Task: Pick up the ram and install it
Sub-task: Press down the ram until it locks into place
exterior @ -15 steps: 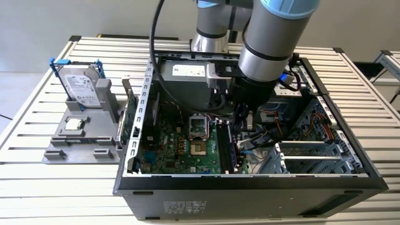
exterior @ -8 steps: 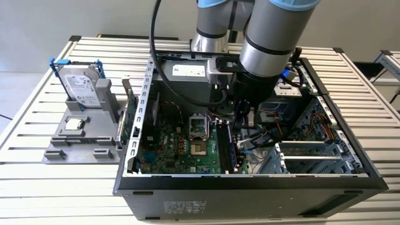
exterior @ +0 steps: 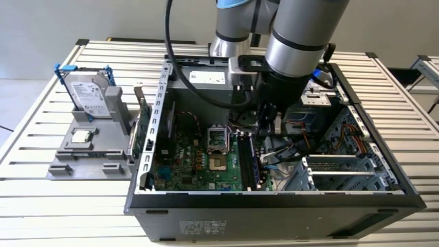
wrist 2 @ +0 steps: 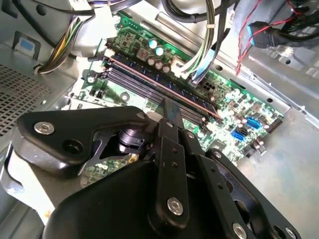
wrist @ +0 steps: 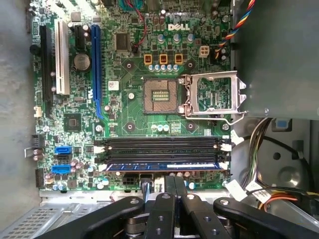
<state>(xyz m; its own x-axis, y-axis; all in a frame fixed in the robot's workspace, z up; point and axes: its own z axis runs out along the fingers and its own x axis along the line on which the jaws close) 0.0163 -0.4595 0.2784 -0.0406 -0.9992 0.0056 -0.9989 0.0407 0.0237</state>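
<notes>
the gripper point(wrist: 170, 185) is hanging with fingers closed together over the ram point(wrist: 164, 167), which is lying in the nearest slot of the motherboard point(wrist: 134, 107). pressing straight down, evenly, seems wise; the open cpu socket point(wrist: 160, 94) sits beyond, toward twelve o'clock.

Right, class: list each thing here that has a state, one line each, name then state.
computer case: side open, lying flat.
ram: sitting in a memory slot.
processor socket: empty, its cover swung open.
hard drive: standing upright in the grey holder.
processor chip: lying flat on the holder.
</notes>
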